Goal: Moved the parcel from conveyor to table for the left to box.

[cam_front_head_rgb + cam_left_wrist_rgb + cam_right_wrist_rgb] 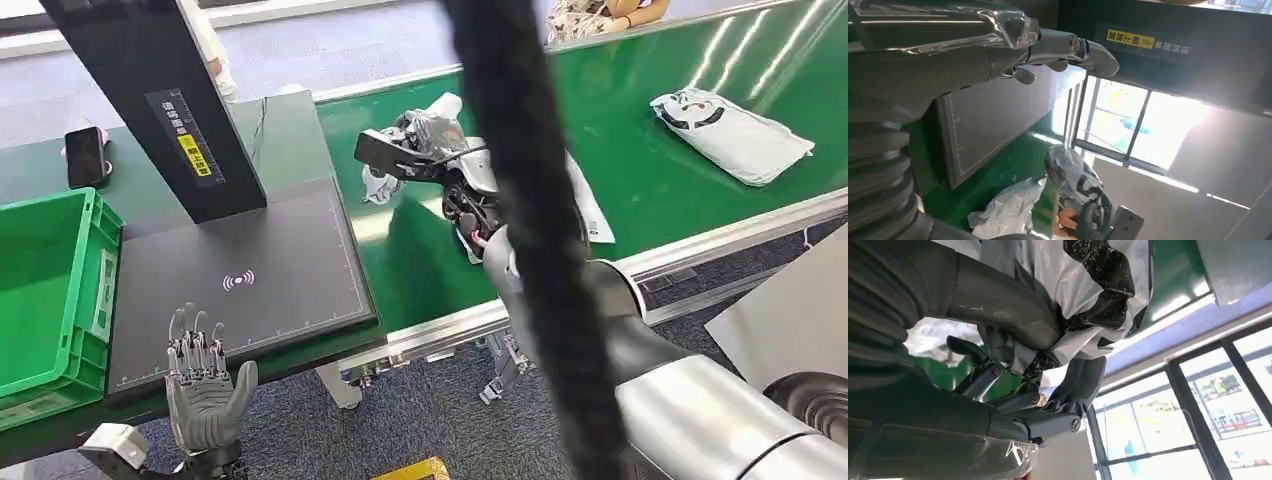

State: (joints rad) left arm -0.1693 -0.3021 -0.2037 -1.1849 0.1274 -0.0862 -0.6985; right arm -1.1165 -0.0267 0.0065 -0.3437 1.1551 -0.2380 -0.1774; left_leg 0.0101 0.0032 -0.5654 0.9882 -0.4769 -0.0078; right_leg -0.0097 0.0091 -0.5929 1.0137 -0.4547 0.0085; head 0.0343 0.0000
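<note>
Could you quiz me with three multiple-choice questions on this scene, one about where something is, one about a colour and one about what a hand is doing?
1. Where does the black mobile phone lie?
A. on the dark table top, beyond the crate
B. on the conveyor belt
C. inside the crate

2. What colour is the plastic crate at the table's edge?
A. blue
B. green
C. red

3. What is the robot's right hand doing?
A. hanging free with spread fingers
B. pressing on the phone
C. gripping a crumpled grey and white plastic-wrapped parcel

Answers:
1 A, the phone rests on the table surface past the crate.
2 B, its walls are bright green.
3 C, the right wrist view shows the fingers closed round the wrapping, while the left hand is held open, holding nothing.
</note>
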